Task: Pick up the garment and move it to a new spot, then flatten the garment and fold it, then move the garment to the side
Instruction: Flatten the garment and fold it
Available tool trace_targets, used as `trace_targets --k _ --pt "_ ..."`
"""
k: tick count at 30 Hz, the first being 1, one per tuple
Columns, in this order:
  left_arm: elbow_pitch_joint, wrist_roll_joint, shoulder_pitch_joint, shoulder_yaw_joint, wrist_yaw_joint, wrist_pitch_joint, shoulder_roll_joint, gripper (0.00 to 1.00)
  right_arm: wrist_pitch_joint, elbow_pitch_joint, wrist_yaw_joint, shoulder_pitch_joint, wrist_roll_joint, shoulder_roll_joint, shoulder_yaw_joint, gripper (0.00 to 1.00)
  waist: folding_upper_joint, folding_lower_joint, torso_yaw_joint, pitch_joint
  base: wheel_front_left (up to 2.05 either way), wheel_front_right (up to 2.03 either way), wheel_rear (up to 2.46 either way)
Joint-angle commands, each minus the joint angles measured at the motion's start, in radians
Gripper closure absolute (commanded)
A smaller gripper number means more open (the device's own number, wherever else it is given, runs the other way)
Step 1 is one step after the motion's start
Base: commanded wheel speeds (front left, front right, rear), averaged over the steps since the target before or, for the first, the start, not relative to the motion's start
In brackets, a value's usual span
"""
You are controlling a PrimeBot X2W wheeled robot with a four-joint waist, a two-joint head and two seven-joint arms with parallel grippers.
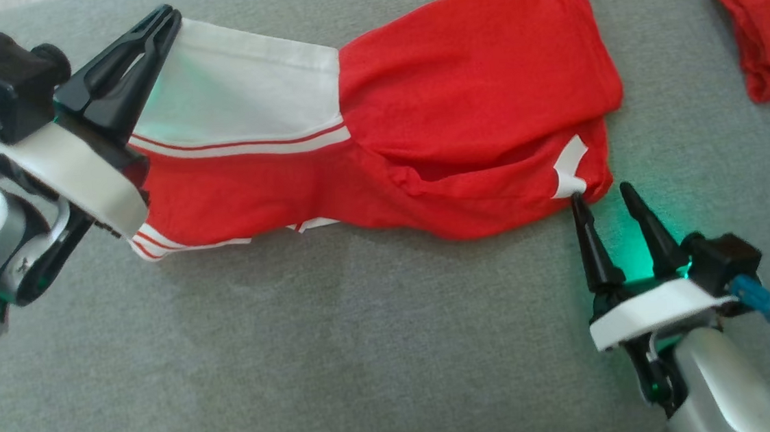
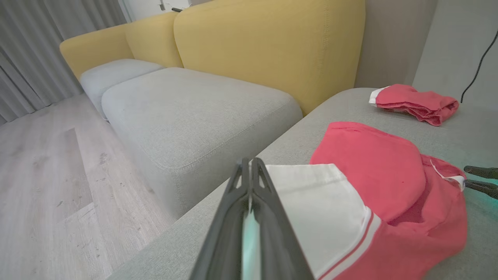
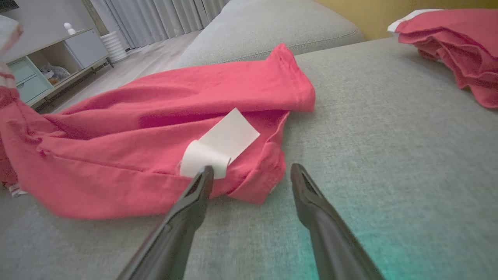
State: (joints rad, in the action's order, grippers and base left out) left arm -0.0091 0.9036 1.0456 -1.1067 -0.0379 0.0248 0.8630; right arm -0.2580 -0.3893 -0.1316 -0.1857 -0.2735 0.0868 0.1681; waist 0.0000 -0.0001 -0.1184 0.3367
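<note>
Head view shows the garment (image 1: 478,92) stretched across the middle of the grey cushion (image 1: 300,360). It is red cloth, loosely creased, with a white panel (image 1: 245,96) edged by thin red stripes at one end and a curled white label (image 1: 570,167) at the other. The left gripper (image 1: 166,17) has its fingers pressed together on the white panel's far corner. The right gripper (image 1: 600,193) has its fingers apart, one tip touching the label. A folded red garment (image 1: 768,21) sits at the cushion's far right corner.
</note>
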Motion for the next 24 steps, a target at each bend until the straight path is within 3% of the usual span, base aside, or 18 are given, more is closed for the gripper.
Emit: trace_targets --k 1,6,8,10,13,14,15,24 --pt "-0.024 -0.012 0.031 0.065 -0.009 -0.008 0.049 1.0 -0.004 0.019 0.001 -0.027 -0.002 0.001 0.014 0.0 0.0 0.0001 0.005 0.002 0.0 0.0 0.0" --pt "-0.062 -0.013 0.026 0.066 -0.028 -0.005 0.058 1.0 -0.004 -0.041 0.001 -0.061 0.003 -0.015 -0.025 0.02 0.0 0.0001 0.018 0.006 0.0 0.0 0.0" --pt "-0.071 -0.013 0.025 0.066 -0.033 -0.002 0.06 1.0 -0.004 -0.066 0.001 -0.068 0.013 -0.02 -0.037 0.31 0.0 0.0001 0.022 0.006 0.0 0.0 0.0" --pt "-0.075 -0.012 0.022 0.066 -0.037 0.0 0.063 1.0 -0.004 -0.077 0.001 -0.071 0.02 -0.025 -0.041 0.45 0.0 0.0001 0.023 0.004 0.0 0.0 0.0" --pt "-0.079 -0.009 0.019 0.066 -0.043 0.002 0.067 1.0 -0.004 -0.079 0.001 -0.065 0.021 -0.029 -0.043 0.76 0.0 0.0001 0.023 0.001 0.0 0.0 0.0" --pt "-0.079 -0.008 0.017 0.065 -0.045 0.002 0.068 1.0 -0.004 -0.078 0.001 -0.061 0.02 -0.03 -0.043 0.94 0.0 0.0001 0.023 -0.001 0.0 0.0 0.0" --pt "-0.08 -0.006 0.015 0.065 -0.046 0.002 0.068 1.0 -0.004 -0.077 0.001 -0.057 0.018 -0.031 -0.042 1.0 0.0 0.0001 0.022 -0.003 0.0 0.0 0.0" --pt "-0.087 0.003 -0.007 0.084 -0.054 -0.059 0.079 1.0 -0.004 -0.024 0.001 -0.035 -0.025 -0.034 -0.057 1.0 0.0 0.0001 0.015 -0.037 0.0 0.0 0.0"
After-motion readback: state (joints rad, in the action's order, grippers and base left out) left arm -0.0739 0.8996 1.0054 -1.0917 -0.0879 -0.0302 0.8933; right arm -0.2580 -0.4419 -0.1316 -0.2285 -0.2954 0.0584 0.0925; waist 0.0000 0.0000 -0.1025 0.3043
